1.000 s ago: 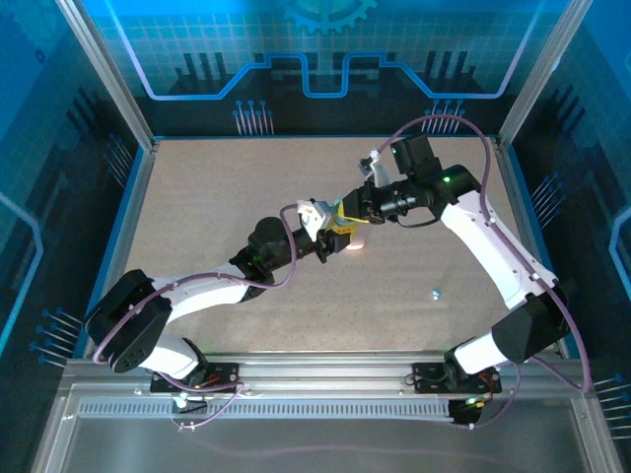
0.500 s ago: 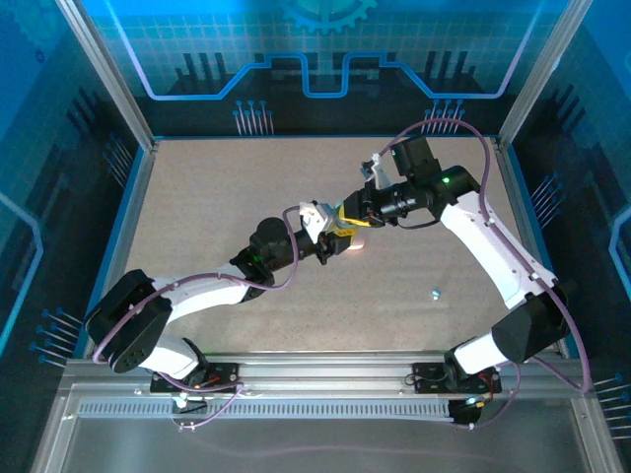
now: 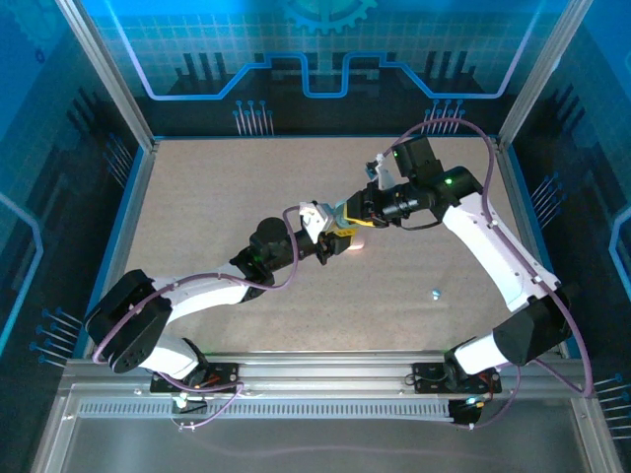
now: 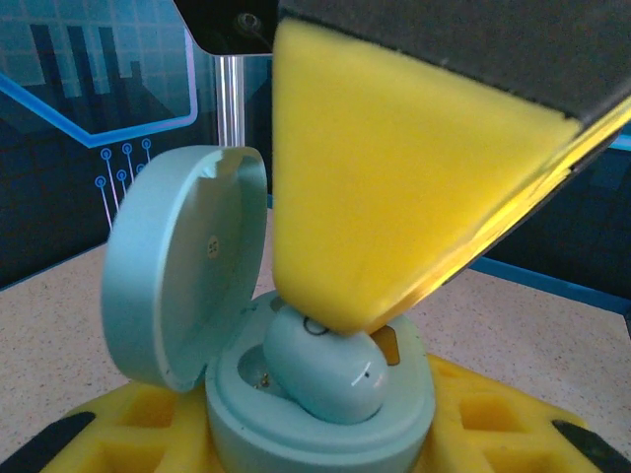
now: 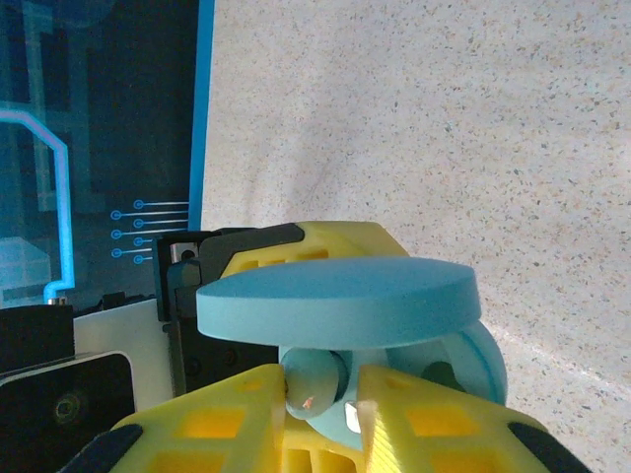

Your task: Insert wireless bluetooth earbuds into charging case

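Speckled beige table (image 3: 217, 187) inside a blue enclosure, circuit-pattern panels (image 3: 325, 59) along the far edge. Near table centre, slightly right: both arms nose to nose.

Left gripper (image 3: 338, 240): jaws clamped on the base of a pale blue charging case (image 4: 325, 429), yellow pads (image 4: 473, 404) hugging it on both sides. Held off the table. Lid (image 4: 182, 266) swung open, standing upright on its hinge; seen edge-on as a flat disc from the right wrist.

Right gripper (image 3: 349, 219): coming in from the far right side, jaws part open and opening around a pale blue earbud (image 5: 314, 379), yellow fingertips (image 5: 232, 419) on either side of it. From the left wrist, earbud body already lying in the case's well, tilted, not flush with the rim; one right-hand pad (image 4: 394, 187) bearing down on top of it. Cannot tell whether fully seated.

Second earbud (image 3: 434, 292): tiny pale speck loose on the table, toward the near right corner, well apart from both grippers and the case.
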You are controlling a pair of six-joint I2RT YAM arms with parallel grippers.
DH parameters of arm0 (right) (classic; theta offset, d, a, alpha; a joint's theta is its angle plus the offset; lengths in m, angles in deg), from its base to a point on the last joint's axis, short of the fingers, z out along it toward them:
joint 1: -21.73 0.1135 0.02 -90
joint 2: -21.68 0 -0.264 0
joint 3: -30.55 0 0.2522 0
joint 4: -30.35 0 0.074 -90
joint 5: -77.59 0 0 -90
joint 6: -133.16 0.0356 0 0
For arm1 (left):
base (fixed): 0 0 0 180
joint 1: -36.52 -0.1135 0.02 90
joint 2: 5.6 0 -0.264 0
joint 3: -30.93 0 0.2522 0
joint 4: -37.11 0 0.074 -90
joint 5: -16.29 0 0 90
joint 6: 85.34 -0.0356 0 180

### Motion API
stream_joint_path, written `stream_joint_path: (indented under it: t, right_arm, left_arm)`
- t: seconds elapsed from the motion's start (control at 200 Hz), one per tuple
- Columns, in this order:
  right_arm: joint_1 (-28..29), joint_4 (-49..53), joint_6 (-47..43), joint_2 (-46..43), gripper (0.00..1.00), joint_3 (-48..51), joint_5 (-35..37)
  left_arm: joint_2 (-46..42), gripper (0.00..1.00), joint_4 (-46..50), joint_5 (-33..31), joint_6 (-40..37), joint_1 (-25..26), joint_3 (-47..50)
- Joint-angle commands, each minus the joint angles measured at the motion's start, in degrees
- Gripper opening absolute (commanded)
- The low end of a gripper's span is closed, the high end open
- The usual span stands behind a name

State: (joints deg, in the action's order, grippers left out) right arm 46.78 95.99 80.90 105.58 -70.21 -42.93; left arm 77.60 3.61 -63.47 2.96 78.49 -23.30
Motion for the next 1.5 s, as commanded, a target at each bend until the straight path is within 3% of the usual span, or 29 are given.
stream_joint_path:
  t: [0.0, 0.165, 0.345, 0.45, 0.615, 0.72, 0.951, 1.106, 1.496]
  right_arm:
    - [-0.45, 3.35, 0.19, -1.1, 0.29, 0.17, 1.35]
    - [-0.45, 1.96, -1.1, -2.63, 0.33, -0.62, 0.14]
    - [-2.39, -4.04, -1.73, -10.43, 0.39, 1.37, 1.48]
    - [-6.45, -6.51, -1.36, -16.39, 0.41, 5.3, 5.77]
    - [-15.31, -5.29, 0.37, -25.44, 0.43, 16.21, 19.81]
    - [-22.94, -4.99, 1.97, -27.8, 0.42, 24.37, 18.76]
    - [-35.96, -7.46, -0.24, -22.31, 0.44, 37.85, 8.39]
    - [-40.46, -9.05, -3.35, -17.86, 0.45, 42.29, 10.75]
    - [-43.01, -13.1, -5.28, -8.2, 0.45, 44.04, 14.5]
  left_arm:
    - [-1.9, 0.35, -5.47, -0.86, -1.16, 0.13, -0.69]
    - [-1.99, 0.35, -5.5, -0.98, -1.29, 0.17, -0.62]
    - [-2.25, 0.35, -5.51, -1.46, -1.31, 0.15, -0.25]
    - [-2.52, 0.35, -5.8, -2.03, -1.22, 0.08, 0.24]
    - [-3.45, 0.35, -6.72, -2.57, -0.88, -0.14, 1.22]
    - [-4.37, 0.35, -6.57, -2.66, -0.77, -0.32, 1.6]
    - [-6.29, 0.35, -5.72, -2.72, -0.72, -0.65, 2.15]
    - [-7.43, 0.35, -5.28, -2.51, -0.69, -0.67, 2.33]
    - [-7.52, 0.35, -5.21, -2.51, -0.59, -0.75, 2.47]
